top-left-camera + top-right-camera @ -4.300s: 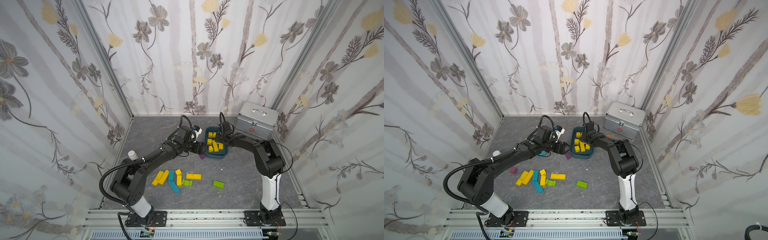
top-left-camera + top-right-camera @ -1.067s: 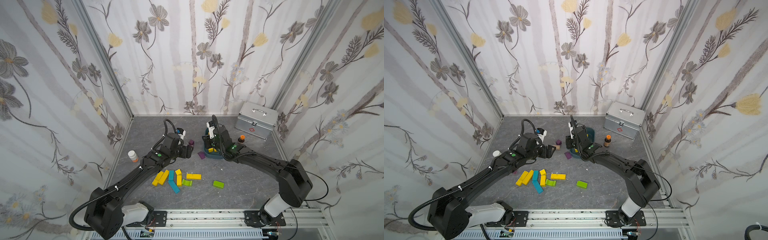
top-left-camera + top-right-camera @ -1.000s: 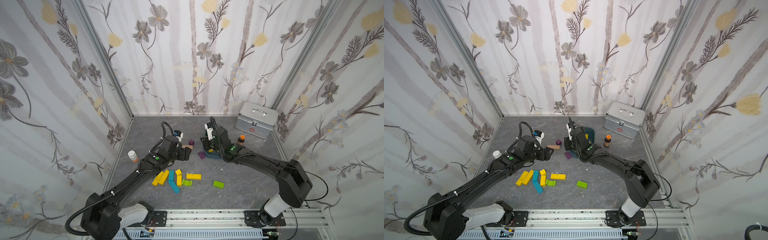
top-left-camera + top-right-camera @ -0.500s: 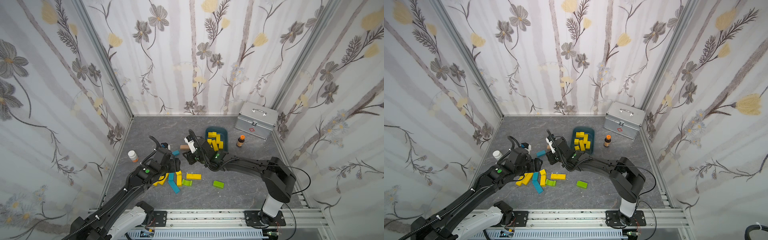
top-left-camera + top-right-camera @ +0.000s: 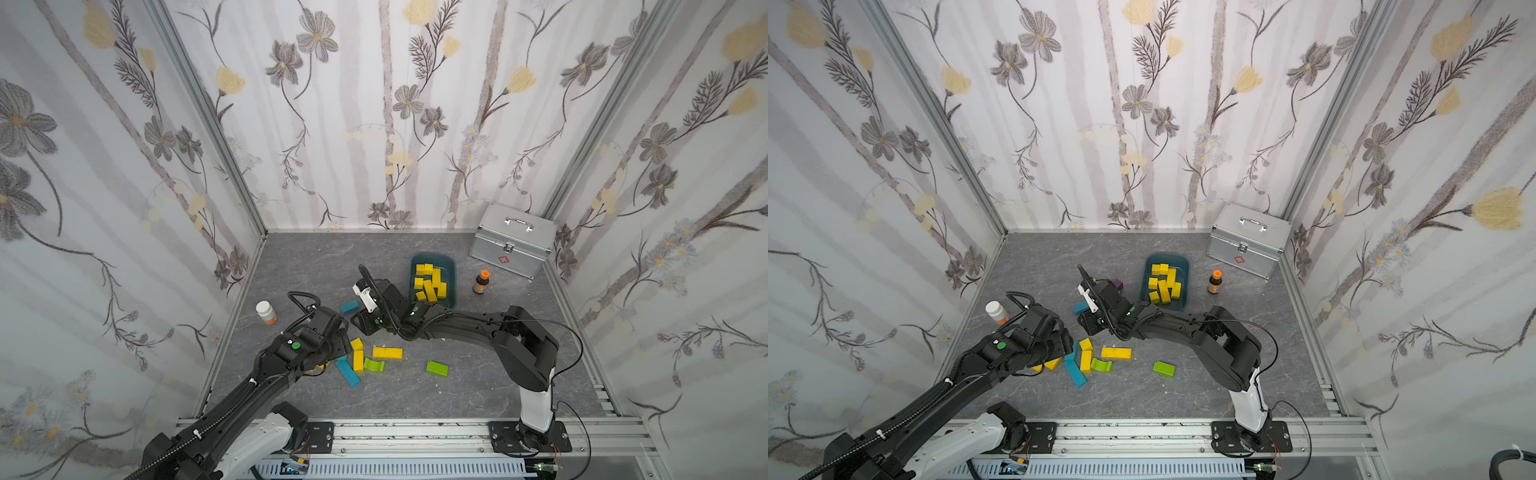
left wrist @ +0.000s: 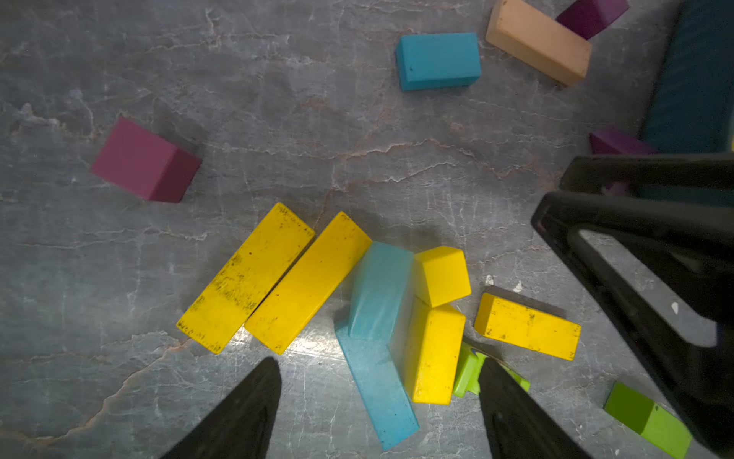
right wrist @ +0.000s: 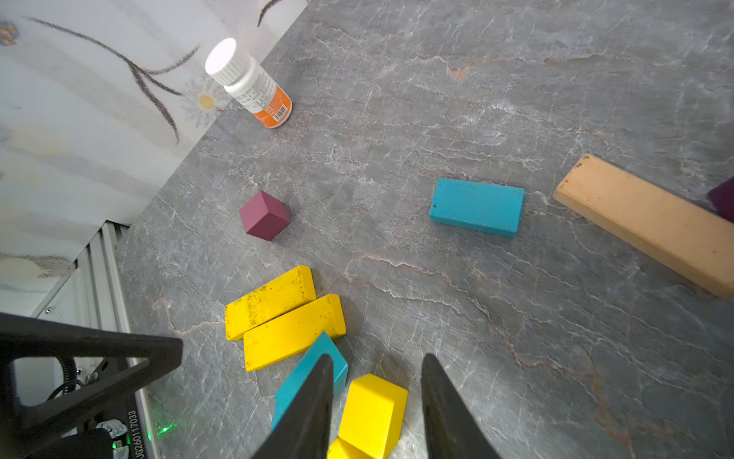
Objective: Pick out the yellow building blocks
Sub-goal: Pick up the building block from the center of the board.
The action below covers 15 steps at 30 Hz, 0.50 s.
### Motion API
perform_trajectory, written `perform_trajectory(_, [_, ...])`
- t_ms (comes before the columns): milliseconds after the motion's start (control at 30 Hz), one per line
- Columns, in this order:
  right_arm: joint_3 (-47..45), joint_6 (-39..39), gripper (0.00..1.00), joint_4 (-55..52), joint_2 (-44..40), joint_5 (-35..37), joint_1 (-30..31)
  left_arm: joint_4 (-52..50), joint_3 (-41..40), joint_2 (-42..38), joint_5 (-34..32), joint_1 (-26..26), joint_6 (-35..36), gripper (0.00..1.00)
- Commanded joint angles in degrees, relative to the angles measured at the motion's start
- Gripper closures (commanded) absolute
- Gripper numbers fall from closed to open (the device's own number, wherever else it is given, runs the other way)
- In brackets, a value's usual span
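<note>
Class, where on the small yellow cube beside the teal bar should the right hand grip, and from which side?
Across its two side faces, from above: the open right hand straddles the yellow cube, and the teal bar and a yellow bar crowd it, probably blocking sideways approaches.

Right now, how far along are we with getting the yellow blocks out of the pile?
Done: a batch of yellow blocks sits in the blue tray. In hand: nothing gripped yet; the right gripper is open, lined up on the yellow cube; the left gripper is open above the four yellow bars. Left: that cube and those bars, five pieces, on the table.
</note>
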Motion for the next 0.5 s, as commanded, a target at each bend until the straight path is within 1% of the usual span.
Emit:
perform_trajectory(0, [2.4, 0.4, 0.6, -3.1, 2.3, -0.7, 0.4, -1.3, -1.8, -1.1, -1.2, 0.1, -4.4, 0.2])
perform_trajectory(67, [3.4, 0.4, 0.6, -4.2, 3.3, -0.7, 0.6, -0.4, -3.2, -2.4, -0.8, 0.2, -4.9, 0.2])
perform_trajectory(233, [5.2, 0.0, 0.58, -6.1, 4.9, -0.2, 1.6, 0.4, -6.5, -5.7, -2.1, 0.3, -6.3, 0.21])
perform_trajectory(467, [8.3, 0.4, 0.58, -10.2, 7.7, 1.5, 1.9, -1.3, -7.2, -7.6, -5.0, 0.8, -5.9, 0.21])
